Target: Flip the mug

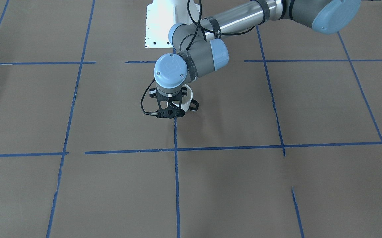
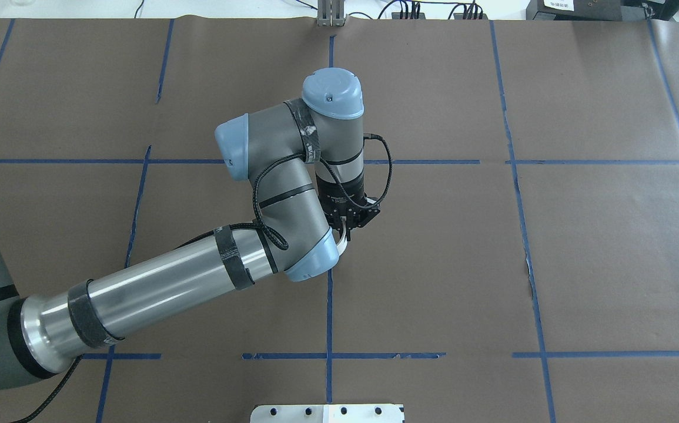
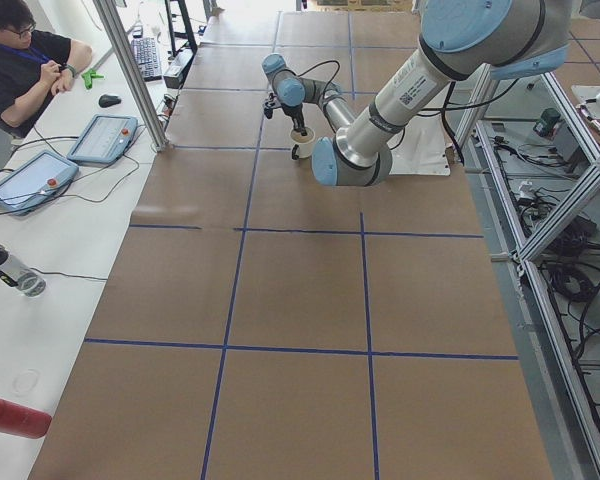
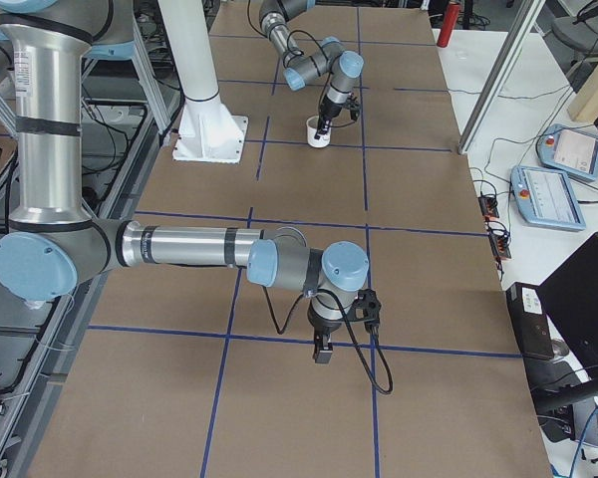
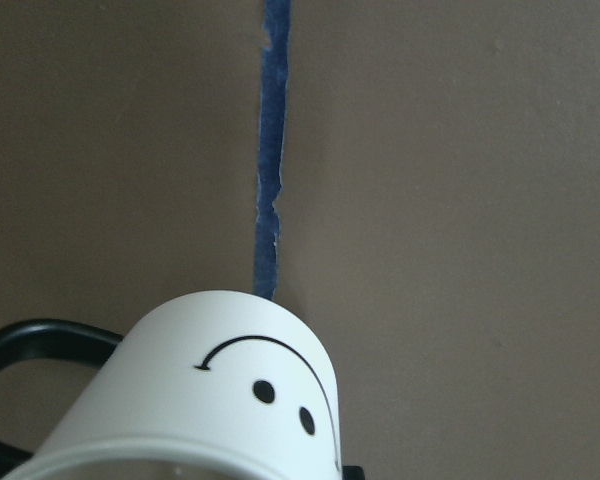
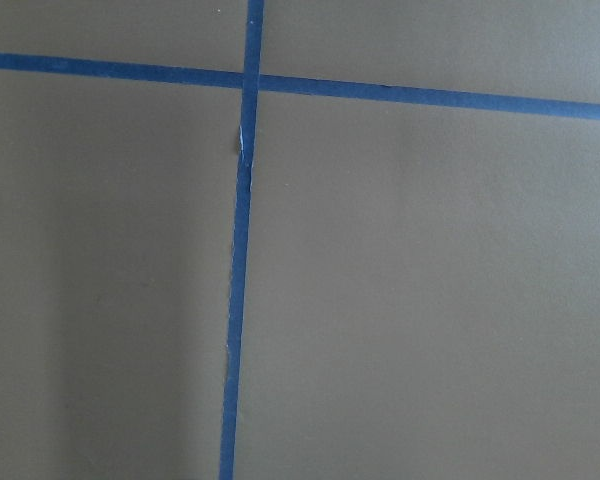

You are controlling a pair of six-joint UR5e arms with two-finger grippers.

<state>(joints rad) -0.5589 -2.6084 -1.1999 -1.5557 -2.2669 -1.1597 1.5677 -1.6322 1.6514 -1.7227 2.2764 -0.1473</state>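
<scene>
Now upright mug (image 1: 187,103) in left gripper (image 2: 344,230)

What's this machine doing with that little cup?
The robot's left pincer seems to pinch the rim of a white smiley-face mug. The mug stands upright, opening up, apparently resting on the brown table. The right pincer hangs over the table farther along, away from the mug.

There is one mug (image 1: 186,100) and one desk (image 1: 276,181). Two arms show, each with one gripper: the left gripper (image 2: 345,232) and the right gripper (image 4: 322,351). One operator (image 3: 20,60) sits by two tablets (image 3: 102,138).
</scene>
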